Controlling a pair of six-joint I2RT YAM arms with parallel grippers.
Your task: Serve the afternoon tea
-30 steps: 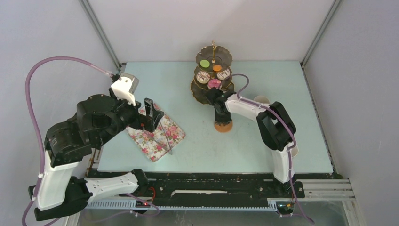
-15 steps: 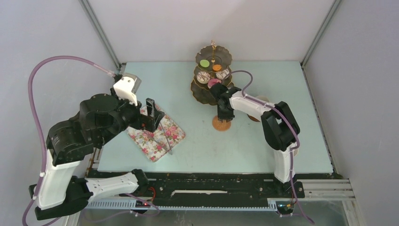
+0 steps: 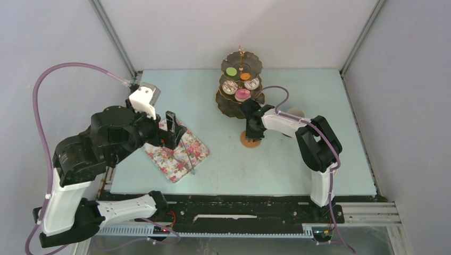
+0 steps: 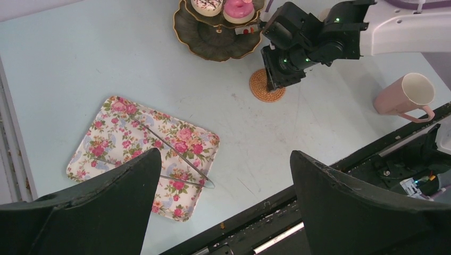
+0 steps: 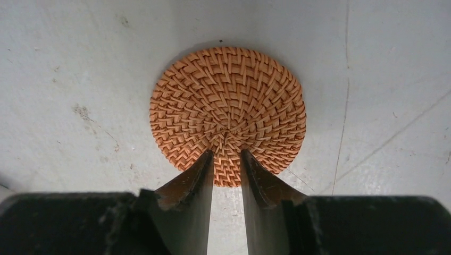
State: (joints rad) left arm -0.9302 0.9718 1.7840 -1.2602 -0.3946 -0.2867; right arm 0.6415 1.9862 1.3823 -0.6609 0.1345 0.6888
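Right gripper (image 4: pixel 275 86) hides part of coaster (image 4: pixel 259 87); stand (image 4: pixel 207 47) cut off above.

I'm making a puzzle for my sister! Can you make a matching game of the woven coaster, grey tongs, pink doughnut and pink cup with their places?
1 round woven brown coaster
2 long grey tongs
3 pink toy doughnut
4 pale pink cup with a handle

A on the dark tiered stand
B alone near the front edge of the table
C on the flowery cloth
D flat on the table, below the right gripper

Pairs: 1-D, 2-C, 3-A, 4-B
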